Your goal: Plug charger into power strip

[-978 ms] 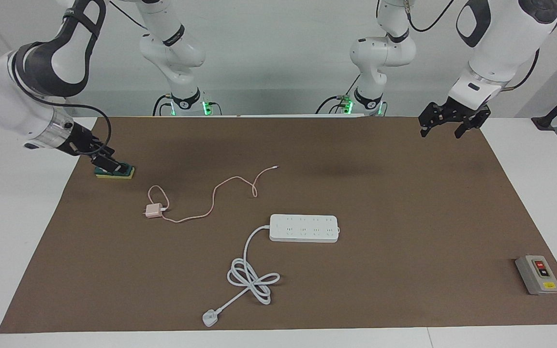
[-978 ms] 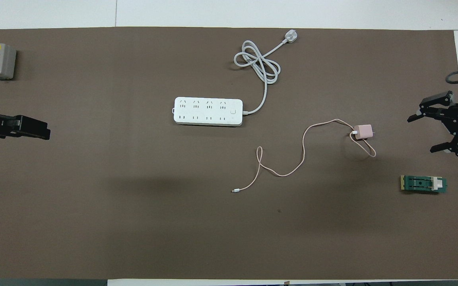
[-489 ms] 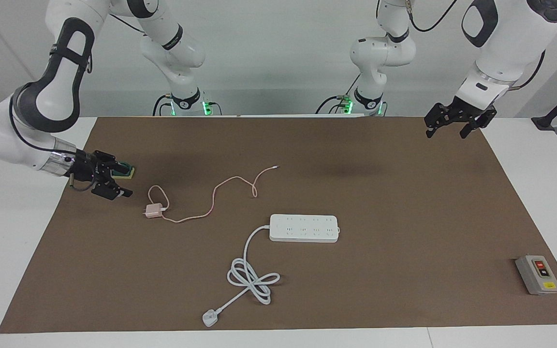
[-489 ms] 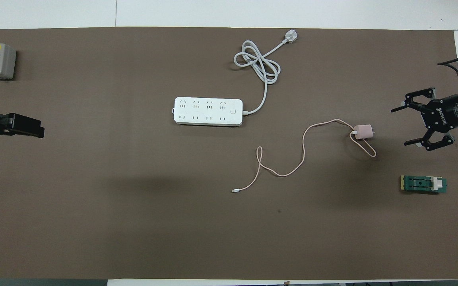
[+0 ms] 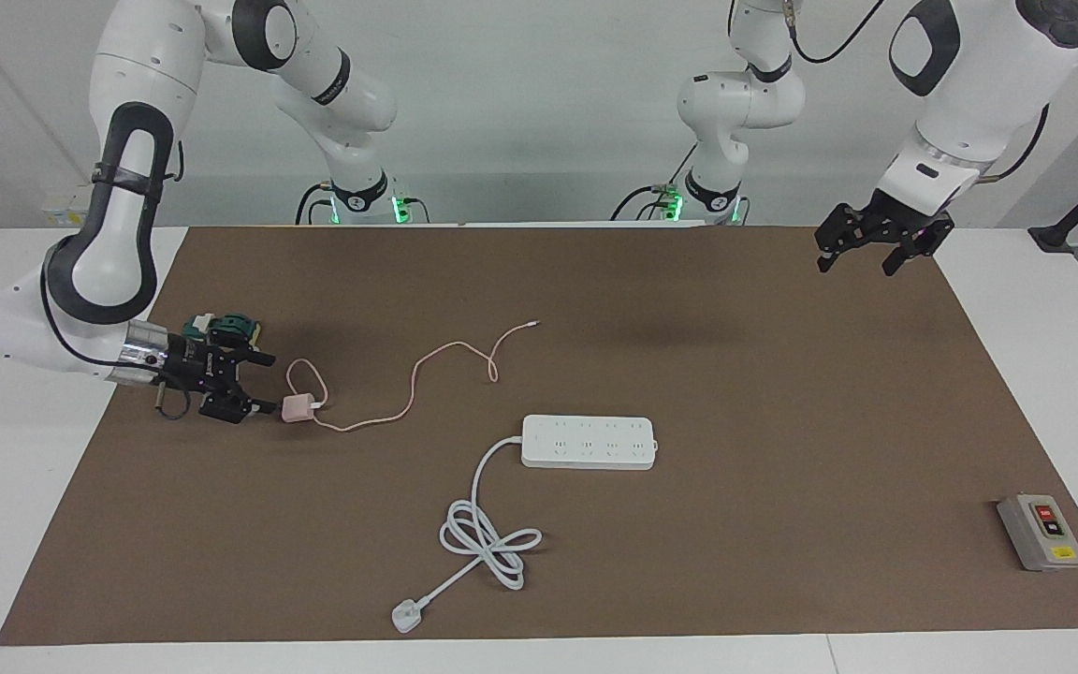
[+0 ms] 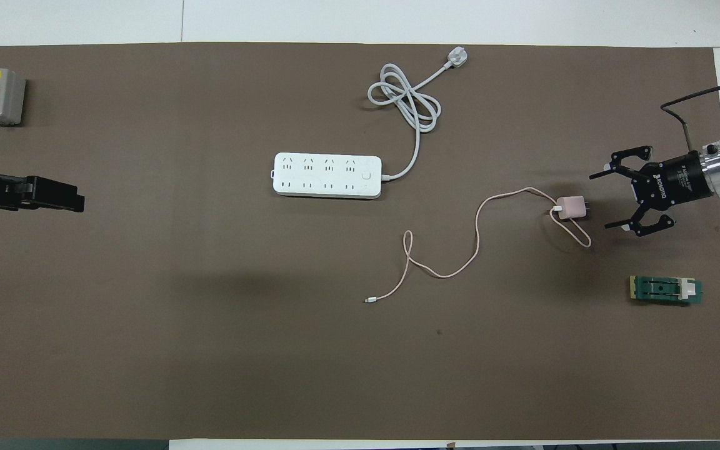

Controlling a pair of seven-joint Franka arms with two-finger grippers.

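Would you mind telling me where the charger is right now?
The charger lies on the mat toward the right arm's end of the table, nearer the robots than the power strip, with the open right gripper just beside its prongs.

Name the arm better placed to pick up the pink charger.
Right. Its open tool sits low beside the small pale pink cube-shaped charger, prongs facing it. The left tool waits near the table's other end.

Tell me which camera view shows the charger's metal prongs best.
The overhead view. There the charger lies unobscured and its prongs are seen pointing at the open right gripper. In the facing view the charger is a small pink block, its prong end crowded by that gripper.
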